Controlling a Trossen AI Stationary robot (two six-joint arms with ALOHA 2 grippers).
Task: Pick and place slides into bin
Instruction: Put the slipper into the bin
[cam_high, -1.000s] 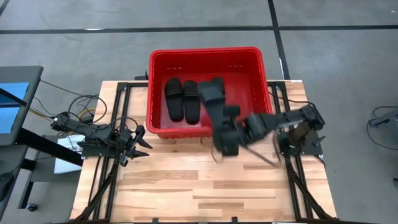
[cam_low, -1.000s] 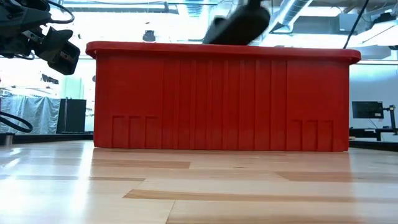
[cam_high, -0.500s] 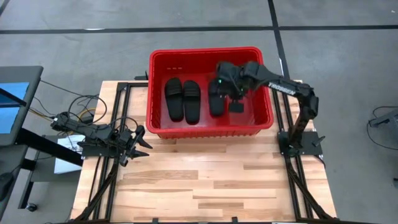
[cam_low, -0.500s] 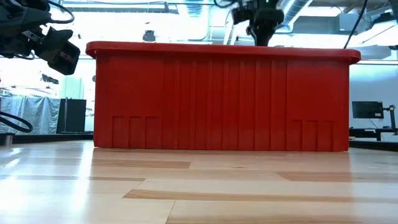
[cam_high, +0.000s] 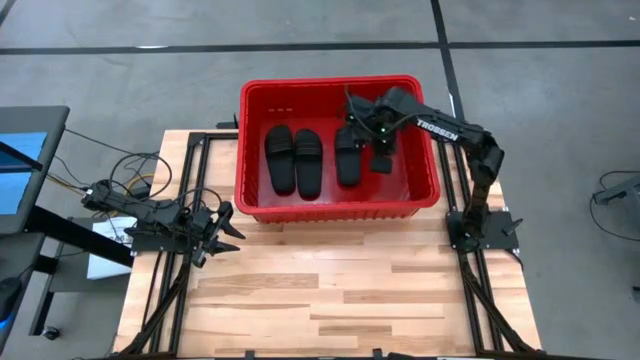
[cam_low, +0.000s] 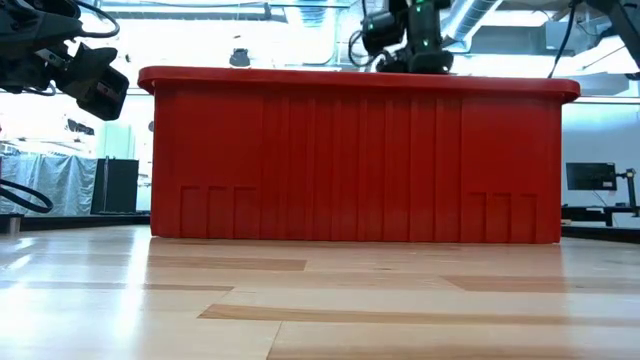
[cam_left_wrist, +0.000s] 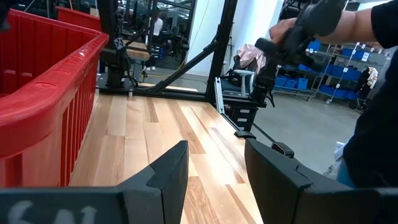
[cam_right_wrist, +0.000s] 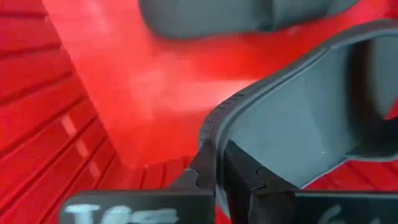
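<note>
My right gripper (cam_right_wrist: 214, 165) had its two fingers pressed together on the edge of the third slide (cam_right_wrist: 298, 137), so I judged it was still pinching the sole, not yet released. One second before, this gripper was carrying the slide in the air over the near rim. Half a second before, it was already above the inside of the bin (cam_high: 330, 84), and now it had come down low at the far end of the slide, which the fingers still held up off the red floor. To the left of it, the two other slides (cam_high: 295, 160) rested side by side, parallel with it. A small dark piece (cam_high: 383, 161) lay just on the near side of the gripper; I could not tell what it was. For the task, this meant three slides were inside, only the release was missing, and I saw no fourth slide on the table (cam_high: 330, 290). The word "TROSSEN" was readable in white on the right arm (cam_high: 435, 128); the white marks on both gripper bodies were too blurred to read. Well apart, the left gripper (cam_left_wrist: 214, 174) waited with fingers spread, empty.
</note>
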